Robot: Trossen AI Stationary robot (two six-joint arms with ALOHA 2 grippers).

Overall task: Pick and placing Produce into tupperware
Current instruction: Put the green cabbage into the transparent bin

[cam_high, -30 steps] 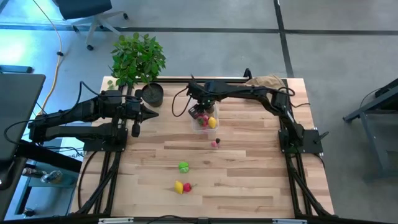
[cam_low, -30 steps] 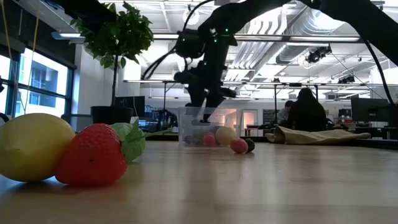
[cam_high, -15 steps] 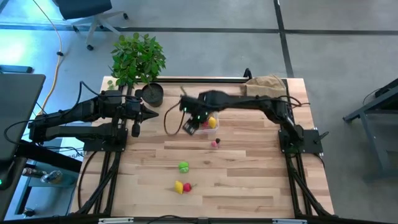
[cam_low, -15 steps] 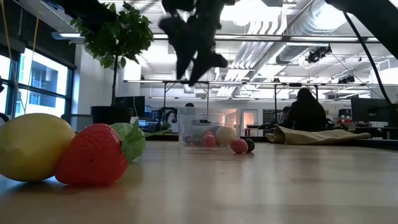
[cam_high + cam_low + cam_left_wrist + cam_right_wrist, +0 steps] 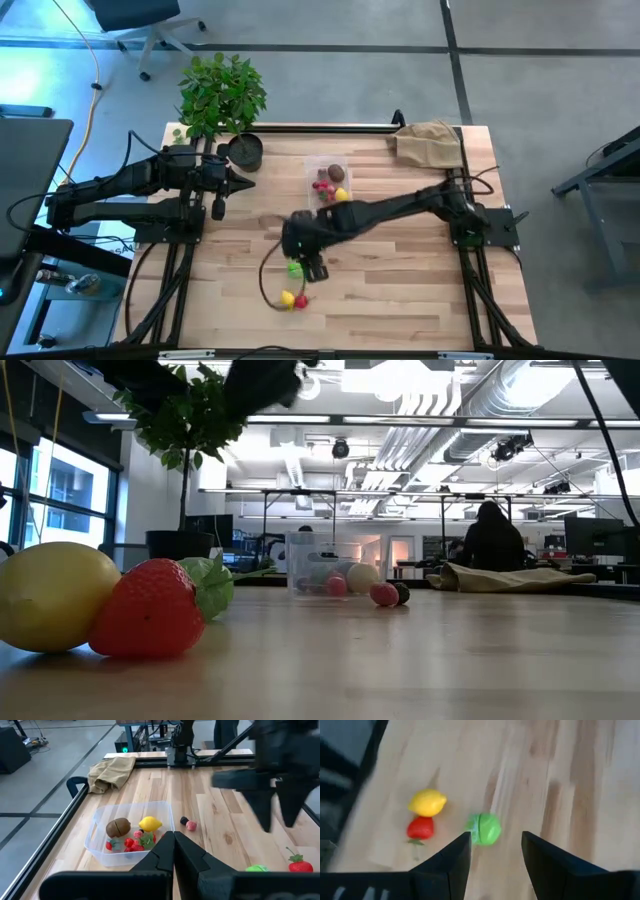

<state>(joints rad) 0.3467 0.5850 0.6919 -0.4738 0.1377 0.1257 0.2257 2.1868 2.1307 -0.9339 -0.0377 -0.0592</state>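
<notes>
The clear tupperware [image 5: 330, 185] stands at the table's far middle and holds a kiwi [image 5: 118, 826], a lemon [image 5: 150, 824] and red berries [image 5: 132, 842]. A pink berry [image 5: 190, 825] and a dark one [image 5: 183, 820] lie on the table beside it. A green round fruit [image 5: 294, 268], a lemon [image 5: 287, 299] and a strawberry [image 5: 302, 299] lie near the front edge. My right gripper [image 5: 495, 837] is open and empty above the green fruit [image 5: 484, 828]. My left gripper [image 5: 172, 836] is shut and empty at the table's left, pointing toward the tub.
A potted plant [image 5: 220, 95] in a black pot [image 5: 245, 150] stands at the far left corner. A tan cloth bag [image 5: 428, 140] lies at the far right. Bare wood stretches over the table's near right part. A person sits in the room beyond [image 5: 490, 535].
My right gripper has risen from the tupperware and swung toward the table's near edge, ending over the green round fruit. The produce and the tub have stayed where they were.
</notes>
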